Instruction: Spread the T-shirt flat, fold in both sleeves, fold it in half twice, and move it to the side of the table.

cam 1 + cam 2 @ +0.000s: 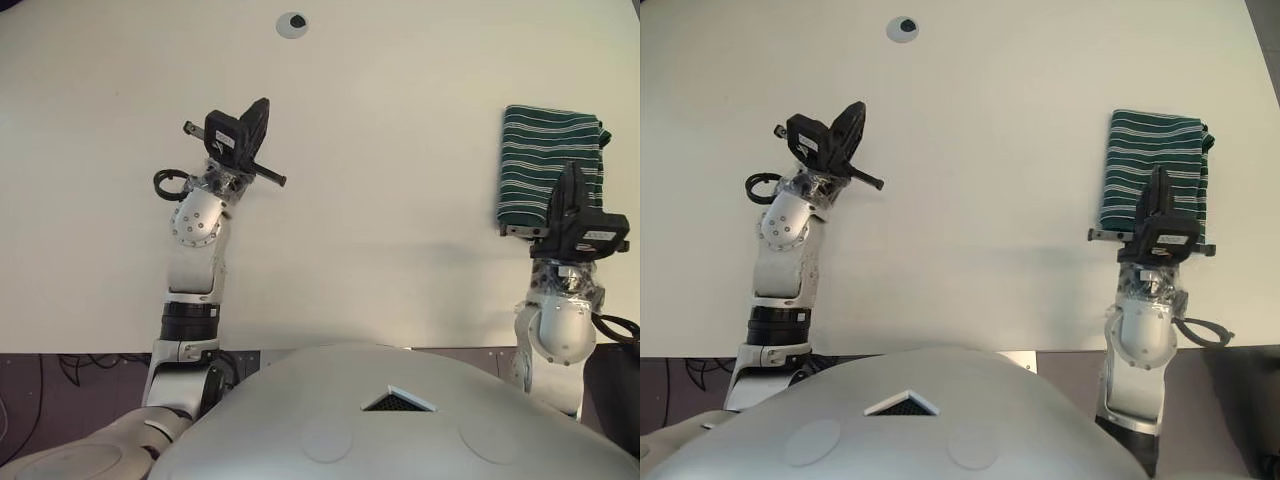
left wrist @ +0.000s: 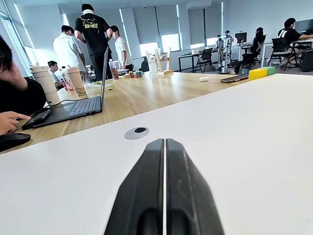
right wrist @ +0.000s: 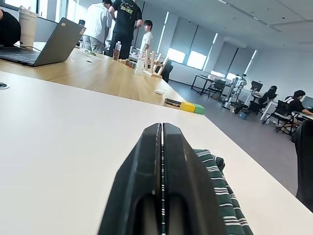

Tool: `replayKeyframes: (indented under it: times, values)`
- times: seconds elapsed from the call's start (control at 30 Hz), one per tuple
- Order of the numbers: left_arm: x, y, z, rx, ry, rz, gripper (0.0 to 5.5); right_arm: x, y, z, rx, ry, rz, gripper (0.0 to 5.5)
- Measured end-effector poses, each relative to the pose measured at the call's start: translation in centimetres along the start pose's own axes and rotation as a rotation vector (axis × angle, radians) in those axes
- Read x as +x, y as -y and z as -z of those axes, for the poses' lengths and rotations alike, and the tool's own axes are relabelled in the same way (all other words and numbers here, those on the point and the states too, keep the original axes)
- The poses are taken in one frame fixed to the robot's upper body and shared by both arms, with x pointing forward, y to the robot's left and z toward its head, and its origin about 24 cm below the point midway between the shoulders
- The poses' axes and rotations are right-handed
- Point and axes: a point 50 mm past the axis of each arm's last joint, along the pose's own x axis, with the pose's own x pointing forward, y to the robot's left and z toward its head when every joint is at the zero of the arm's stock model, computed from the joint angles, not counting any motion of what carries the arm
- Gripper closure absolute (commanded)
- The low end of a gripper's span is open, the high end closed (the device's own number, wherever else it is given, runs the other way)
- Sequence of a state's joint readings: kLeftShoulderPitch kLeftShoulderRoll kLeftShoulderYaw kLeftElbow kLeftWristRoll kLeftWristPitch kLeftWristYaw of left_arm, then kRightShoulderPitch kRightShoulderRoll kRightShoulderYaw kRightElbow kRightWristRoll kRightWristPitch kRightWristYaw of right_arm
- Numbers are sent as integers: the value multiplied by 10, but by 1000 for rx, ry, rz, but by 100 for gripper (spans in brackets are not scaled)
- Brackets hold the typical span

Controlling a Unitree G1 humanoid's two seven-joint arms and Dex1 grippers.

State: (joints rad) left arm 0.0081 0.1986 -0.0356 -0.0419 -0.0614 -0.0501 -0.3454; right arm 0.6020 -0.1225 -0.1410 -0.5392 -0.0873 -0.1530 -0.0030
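The T-shirt [image 1: 551,160] is green with thin white stripes and lies folded into a small rectangle at the right side of the white table [image 1: 390,150]. My right gripper [image 1: 572,185] hangs over the shirt's near edge, fingers shut with nothing between them; the shirt [image 3: 220,188] shows past its fingers [image 3: 161,152] in the right wrist view. My left gripper [image 1: 258,122] is raised over the bare left part of the table, far from the shirt, shut and holding nothing, its fingers [image 2: 165,166] pressed together.
A round grey cable grommet [image 1: 292,24] sits in the table's far edge, ahead of the left gripper. A wooden table [image 2: 146,90] with a laptop [image 2: 73,107] and cups stands beyond. The table's near edge runs beneath both arms.
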Motion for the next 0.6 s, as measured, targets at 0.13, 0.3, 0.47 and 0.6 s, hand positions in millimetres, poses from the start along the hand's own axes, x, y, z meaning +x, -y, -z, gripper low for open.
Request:
replayKeyframes:
  times: [0.13, 0.3, 0.47, 0.6]
  values:
    - [0, 0, 0, 1, 0, -2, 550, 1, 0, 0, 0, -1, 0, 546]
    - [-6, -3, 2, 0, -10, -26, 550, 8, -5, -2, 12, 3, -22, 546]
    - [-17, -9, 2, 3, -19, -89, 550, 24, -12, -5, 27, 22, -62, 546]
    - [-19, -11, 3, 4, -22, -102, 550, 30, -17, -2, 12, 6, -85, 546]
